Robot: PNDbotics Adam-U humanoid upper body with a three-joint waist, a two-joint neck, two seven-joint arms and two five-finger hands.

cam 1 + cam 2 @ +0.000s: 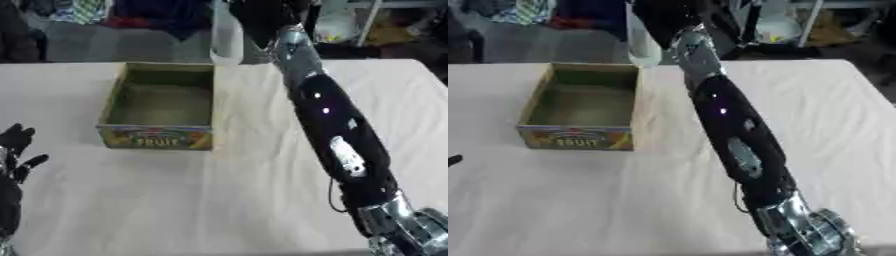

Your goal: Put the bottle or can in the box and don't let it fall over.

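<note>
Stretching from lower right to top centre, the right arm ends at its right hand, seemingly curled around a pale bottle behind the empty box. Placing remains. Left hand idles open, lower left.

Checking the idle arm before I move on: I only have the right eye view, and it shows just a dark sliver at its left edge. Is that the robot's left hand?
Observer: Yes. The left eye view shows more of the black left hand, at the lower left edge of the picture.
Operator: Open, or holding something?
Observer: Open. Its fingers point away and to the right and there is nothing in it.
Operator: Is it touching the open cardboard box with the fruit print?
Observer: No. The hand is to the box's left and nearer the robot, with bare white tablecloth between them.
</note>
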